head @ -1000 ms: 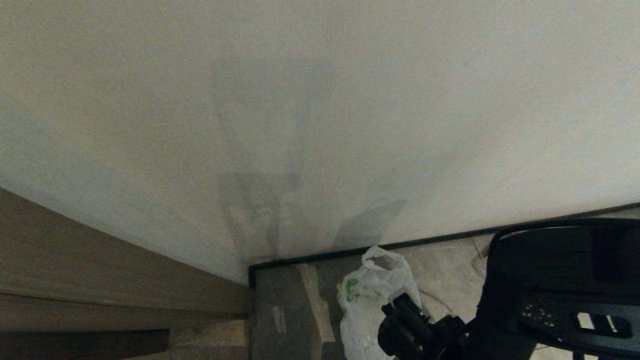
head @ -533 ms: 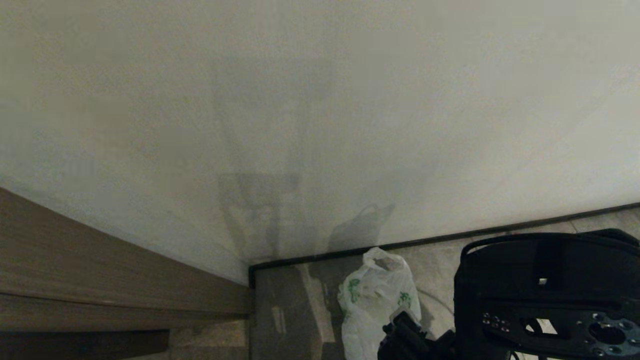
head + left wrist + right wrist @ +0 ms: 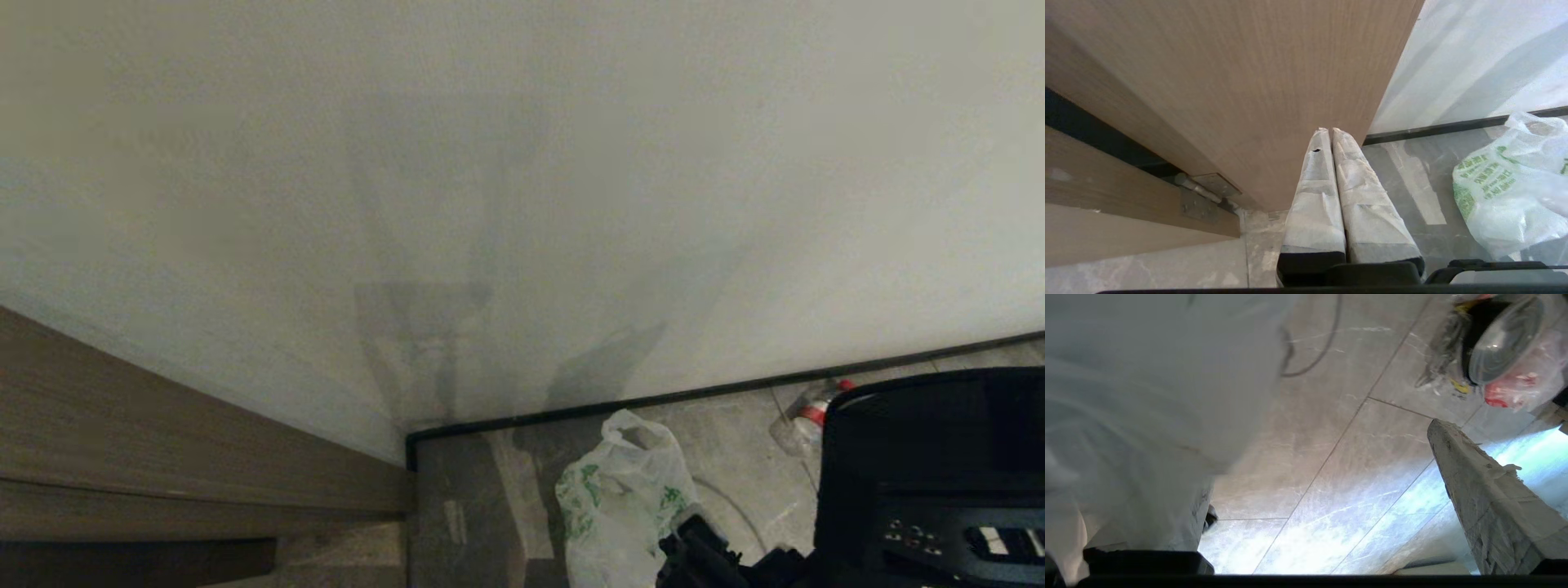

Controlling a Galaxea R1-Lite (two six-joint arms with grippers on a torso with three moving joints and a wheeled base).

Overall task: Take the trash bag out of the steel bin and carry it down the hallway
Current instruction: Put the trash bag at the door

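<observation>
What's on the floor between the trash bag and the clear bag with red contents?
Grey floor tile, crossed by one thin dark cord, and a black bowl with a clear lid, between the trash bag and the clear bag. Right wrist view shows it.

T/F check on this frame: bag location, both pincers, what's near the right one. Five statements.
1. The trash bag hangs above the tiled floor near the wall's dark skirting. True.
2. The left pincer is open wide. False: its taped fingers are pressed together, in front of a wooden door.
3. The right pincer is open. True: floor shows between its fingers.
4. The trash bag is inside a steel bin. False: no bin is in view; the bag hangs from the right pincer.
5. A clear bag with red contents lies on the floor beyond the right pincer. True.
</observation>
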